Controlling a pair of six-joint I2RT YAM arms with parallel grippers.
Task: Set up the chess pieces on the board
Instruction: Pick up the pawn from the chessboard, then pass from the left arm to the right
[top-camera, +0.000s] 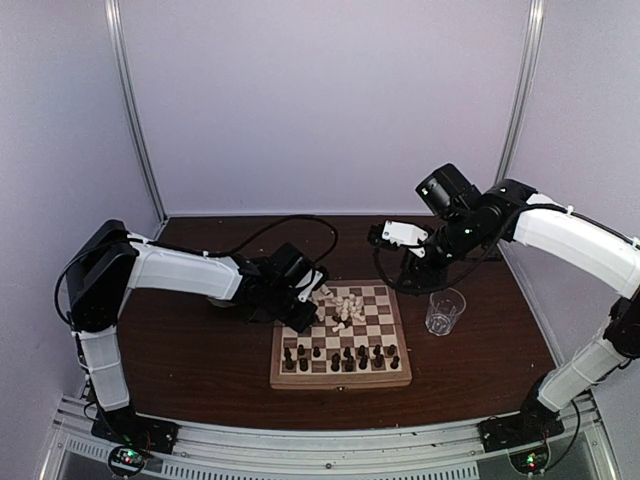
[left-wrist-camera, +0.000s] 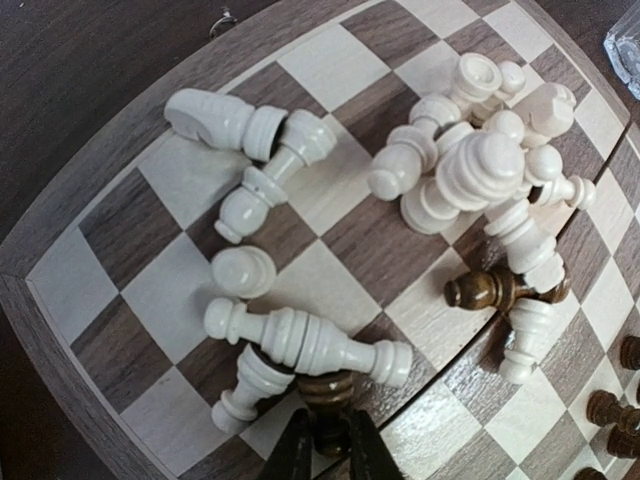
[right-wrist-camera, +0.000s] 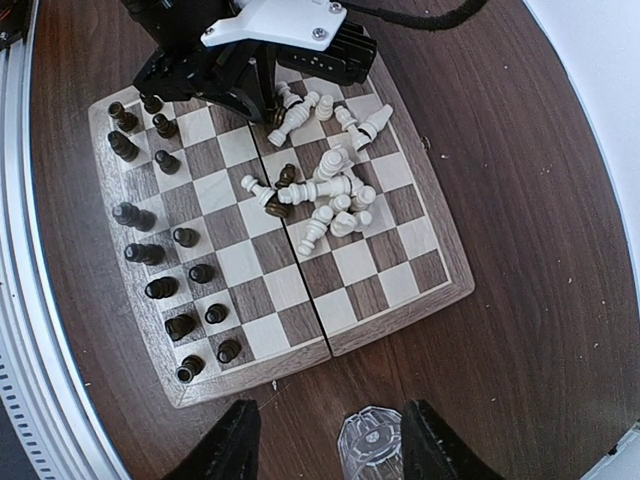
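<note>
The board lies in the middle of the table, and the left wrist view shows its corner. Cream-white chess pieces lie tumbled in a heap on its far half. Dark chess pieces stand in two rows along the near side. My left gripper is down at the heap's left end, shut on a dark piece that lies partly under a fallen white piece. My right gripper hangs open, well above the table to the right of the board.
A clear drinking glass stands on the table to the right of the board, below and between my right fingers. Another dark piece lies among the white ones. Pale walls enclose the table.
</note>
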